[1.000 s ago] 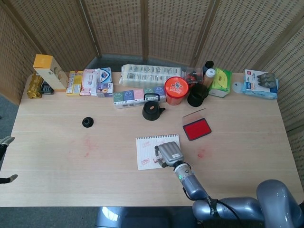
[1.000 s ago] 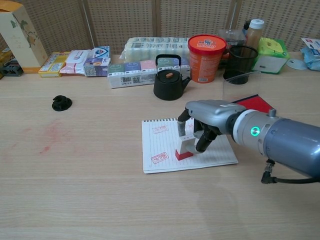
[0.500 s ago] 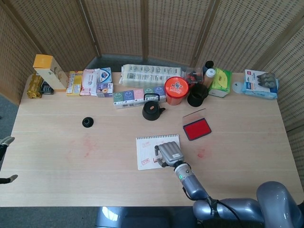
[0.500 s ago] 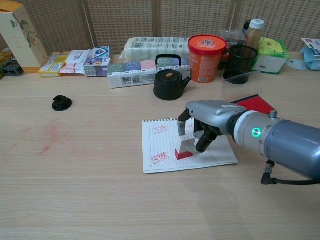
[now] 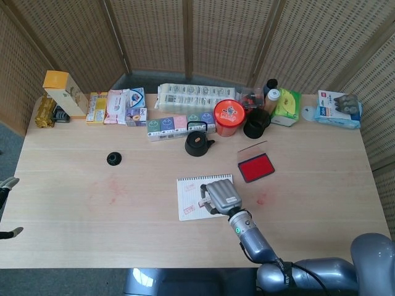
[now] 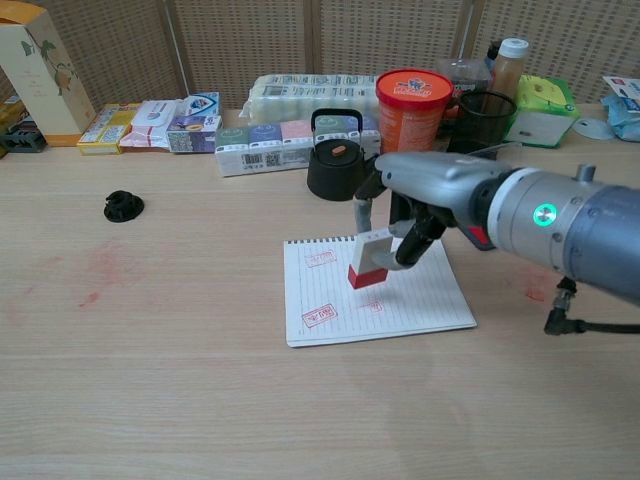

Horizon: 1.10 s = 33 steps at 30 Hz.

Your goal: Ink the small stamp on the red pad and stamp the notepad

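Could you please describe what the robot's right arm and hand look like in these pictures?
The right hand has a silver-grey metallic shell with dark fingers. Its wrist carries a round green light. The forearm is a smooth blue-grey cylinder, with a black cable looping beneath it.

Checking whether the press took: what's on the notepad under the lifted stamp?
In the chest view the right hand holds the stamp clear of the notepad. Three red imprints show on the page, one just below the stamp. The hand hides the page's far right corner.
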{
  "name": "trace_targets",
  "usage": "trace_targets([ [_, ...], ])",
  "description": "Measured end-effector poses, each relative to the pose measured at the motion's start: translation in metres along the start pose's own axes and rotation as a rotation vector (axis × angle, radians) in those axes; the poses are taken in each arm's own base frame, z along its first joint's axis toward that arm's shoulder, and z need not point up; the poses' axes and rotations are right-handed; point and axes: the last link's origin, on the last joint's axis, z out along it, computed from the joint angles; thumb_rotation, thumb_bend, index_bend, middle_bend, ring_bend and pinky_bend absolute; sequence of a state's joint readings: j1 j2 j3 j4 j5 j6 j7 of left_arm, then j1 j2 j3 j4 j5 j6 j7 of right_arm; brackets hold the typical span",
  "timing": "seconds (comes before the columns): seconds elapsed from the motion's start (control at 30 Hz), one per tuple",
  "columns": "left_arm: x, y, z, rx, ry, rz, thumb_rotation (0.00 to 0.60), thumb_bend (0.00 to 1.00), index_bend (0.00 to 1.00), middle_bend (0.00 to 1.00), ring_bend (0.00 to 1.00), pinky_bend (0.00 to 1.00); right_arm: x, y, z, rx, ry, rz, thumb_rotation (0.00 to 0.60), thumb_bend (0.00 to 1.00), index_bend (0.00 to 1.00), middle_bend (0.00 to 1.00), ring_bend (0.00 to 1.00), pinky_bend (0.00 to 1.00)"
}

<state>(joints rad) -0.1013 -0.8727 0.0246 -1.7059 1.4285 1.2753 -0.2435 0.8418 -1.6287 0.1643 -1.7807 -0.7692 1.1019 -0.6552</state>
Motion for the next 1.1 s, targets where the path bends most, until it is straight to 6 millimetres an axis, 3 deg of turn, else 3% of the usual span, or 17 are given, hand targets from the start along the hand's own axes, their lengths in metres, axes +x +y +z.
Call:
trace_targets([
  [0.17,0.000,0.000,0.000,0.001,0.000,0.002,0.600,0.00,0.00,0.00,0.00,0.10,0.008,0.006,-0.006,-0.016,0.008,-0.020,0.600,0.60,0.66,0.99,1.00,1.00],
  [0.63,-0.002,0.001,0.002,0.007,-0.005,0.009,0.600,0.00,0.00,0.00,0.00,0.10,-0.011,0.037,-0.013,-0.083,-0.049,-0.014,0.600,0.60,0.66,0.99,1.00,1.00],
  [1.1,-0.001,0.001,-0.001,-0.001,0.004,0.004,0.600,0.00,0.00,0.00,0.00,0.10,-0.016,0.047,-0.014,-0.103,-0.056,-0.001,0.600,0.61,0.66,1.00,1.00,1.00],
])
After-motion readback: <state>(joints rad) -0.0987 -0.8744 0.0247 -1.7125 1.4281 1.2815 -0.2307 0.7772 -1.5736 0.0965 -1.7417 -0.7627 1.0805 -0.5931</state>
